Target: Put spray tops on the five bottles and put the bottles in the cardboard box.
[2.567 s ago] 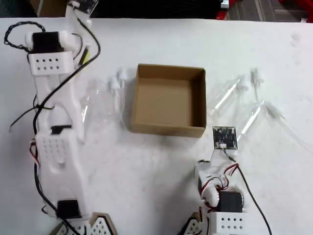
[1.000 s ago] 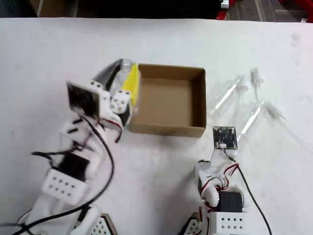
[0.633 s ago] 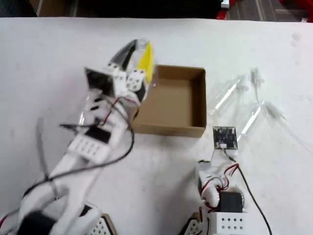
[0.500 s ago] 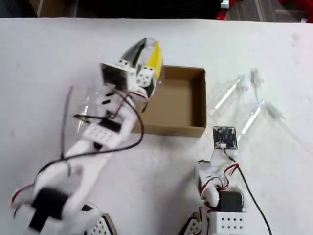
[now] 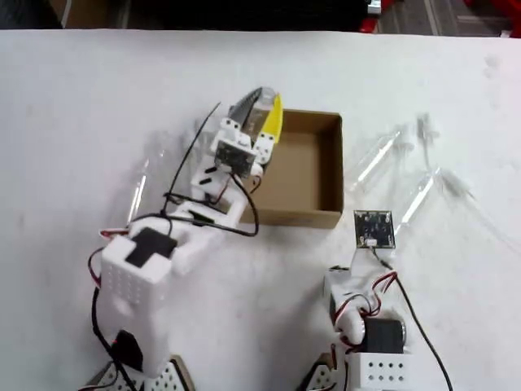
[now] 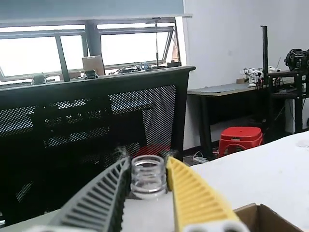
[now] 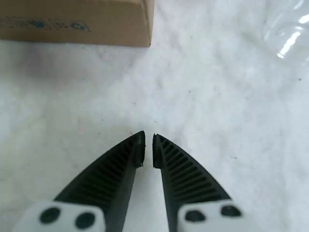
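Two-arm bottle station, ordered from the near edge of the table to the far edge. Close to the near edge, right of centre, the right arm is folded low; the right gripper points down at bare table just short of the cardboard box, its fingers clenched to a narrow slit with nothing between them. At mid-table the cardboard box sits open-topped. The left arm rises from the near left corner and slants toward the box; the left gripper is above the box's left wall, grasping a clear bottle between its grey and yellow fingers. The bottle's open neck, bearing no spray top, projects beyond the fingertips. Toward the table's right edge, two clear bottles lie on their sides with a loose spray top just beyond them. Toward the left edge lies another clear bottle.
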`<action>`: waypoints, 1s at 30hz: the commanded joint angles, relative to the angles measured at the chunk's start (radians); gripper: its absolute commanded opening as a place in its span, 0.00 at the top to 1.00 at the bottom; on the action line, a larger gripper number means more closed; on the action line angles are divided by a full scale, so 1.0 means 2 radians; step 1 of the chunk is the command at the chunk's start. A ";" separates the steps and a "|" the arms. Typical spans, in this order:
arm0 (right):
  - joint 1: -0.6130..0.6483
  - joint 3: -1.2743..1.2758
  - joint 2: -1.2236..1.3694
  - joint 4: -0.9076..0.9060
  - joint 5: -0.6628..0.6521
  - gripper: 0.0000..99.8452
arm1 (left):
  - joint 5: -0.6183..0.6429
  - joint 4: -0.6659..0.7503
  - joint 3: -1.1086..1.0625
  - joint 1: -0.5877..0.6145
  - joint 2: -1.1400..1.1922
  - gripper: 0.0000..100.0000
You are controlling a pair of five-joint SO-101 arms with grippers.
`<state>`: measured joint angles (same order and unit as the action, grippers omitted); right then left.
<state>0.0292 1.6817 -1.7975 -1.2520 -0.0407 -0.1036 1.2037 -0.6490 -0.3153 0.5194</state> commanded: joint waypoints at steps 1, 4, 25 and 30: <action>-0.002 0.005 -0.001 -0.002 0.003 0.99 | -0.004 0.026 0.025 0.015 0.002 0.98; -0.002 0.005 -0.001 -0.002 0.003 0.99 | 0.002 0.026 0.025 0.023 0.007 0.98; -0.002 0.005 -0.001 -0.003 0.003 0.99 | 0.069 -0.052 0.018 0.039 -0.025 0.97; -0.002 0.005 -0.001 -0.003 0.003 0.99 | 0.073 -0.103 -0.002 0.036 -0.072 0.86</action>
<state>0.0292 1.6817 -1.7975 -1.2520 -0.0407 0.0176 1.0671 -0.6567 -0.2524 0.4856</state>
